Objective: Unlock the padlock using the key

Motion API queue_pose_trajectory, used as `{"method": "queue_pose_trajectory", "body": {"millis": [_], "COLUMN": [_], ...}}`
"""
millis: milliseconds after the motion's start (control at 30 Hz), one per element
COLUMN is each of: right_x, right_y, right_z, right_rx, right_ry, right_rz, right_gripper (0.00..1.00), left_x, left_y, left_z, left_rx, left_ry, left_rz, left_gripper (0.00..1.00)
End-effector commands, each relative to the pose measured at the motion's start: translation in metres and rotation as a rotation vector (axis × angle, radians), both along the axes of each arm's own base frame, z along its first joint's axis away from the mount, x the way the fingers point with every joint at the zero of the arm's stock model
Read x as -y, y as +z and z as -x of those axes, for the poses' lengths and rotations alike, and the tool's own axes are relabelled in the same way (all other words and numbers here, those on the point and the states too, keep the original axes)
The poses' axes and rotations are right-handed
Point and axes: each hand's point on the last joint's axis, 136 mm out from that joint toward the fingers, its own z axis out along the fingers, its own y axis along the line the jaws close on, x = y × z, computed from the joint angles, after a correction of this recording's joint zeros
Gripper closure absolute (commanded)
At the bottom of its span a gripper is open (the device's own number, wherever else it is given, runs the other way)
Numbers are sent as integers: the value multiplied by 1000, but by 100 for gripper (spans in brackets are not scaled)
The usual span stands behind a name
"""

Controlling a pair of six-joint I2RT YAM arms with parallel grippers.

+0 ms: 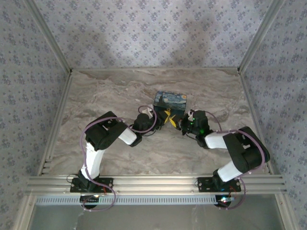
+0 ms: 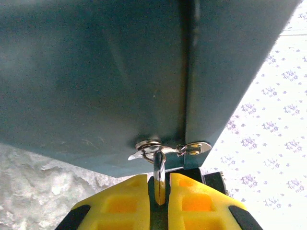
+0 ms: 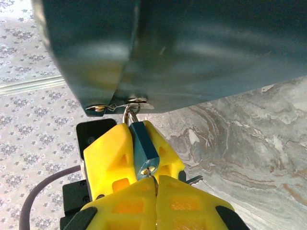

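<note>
Where the box [image 1: 171,103] stands on the table [image 1: 110,91], both arms reach in to its near face and their yellow tips meet just in front of it. The padlock [image 3: 143,151] hangs off the box's near face, at the seam of the lid. Its silver shackle [image 2: 159,168] is threaded through the metal hasp [image 2: 192,148] fixed to that face, and its blue body points away from the box.

The left gripper [image 2: 159,186] is closed on the padlock, one yellow finger on each flat side. In its own wrist view the jaws are nearly together and only the shackle rises out of the narrow gap toward the hasp. The lock's body is hidden between the pads.

The right gripper [image 3: 156,186] sits at the end of the padlock farthest from the box, with its two fingers pressed together. A thin sliver of metal runs from between them into the brass-ringed end of the lock. This is probably the key [image 3: 154,178], though too little of it shows to be sure, or to tell how deep it sits.

The shackle looks seated in the lock body — no gap shows where it enters.
</note>
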Motion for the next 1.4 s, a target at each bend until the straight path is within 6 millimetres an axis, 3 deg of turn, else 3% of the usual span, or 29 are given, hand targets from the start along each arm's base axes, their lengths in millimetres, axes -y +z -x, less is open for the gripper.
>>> {"method": "queue_pose_trajectory", "body": {"millis": [0, 300, 567, 700, 1200, 1300, 1367], "right_x": [16, 28, 30, 28, 14, 15, 17], "right_y": [21, 14, 11, 4, 0, -3, -5], "right_z": [-11, 9, 17, 20, 25, 25, 26], "right_rx": [106, 88, 85, 62, 64, 57, 52], "right_ry": [-61, -50, -41, -30, -6, -12, -16], "right_rz": [31, 99, 113, 129, 113, 119, 124], "right_gripper": [87, 71, 76, 65, 83, 81, 73], "left_x": [21, 19, 21, 21, 23, 22, 22], "left_y": [22, 18, 19, 21, 23, 24, 24], "left_z": [31, 26, 26, 25, 25, 26, 26], "left_rx": [54, 50, 49, 53, 55, 57, 56], "left_ry": [-139, -116, -119, -119, -124, -123, -123], "left_rz": [37, 38, 43, 47, 51, 51, 50], "left_gripper": [100, 100, 100, 100, 100, 100, 100]}}
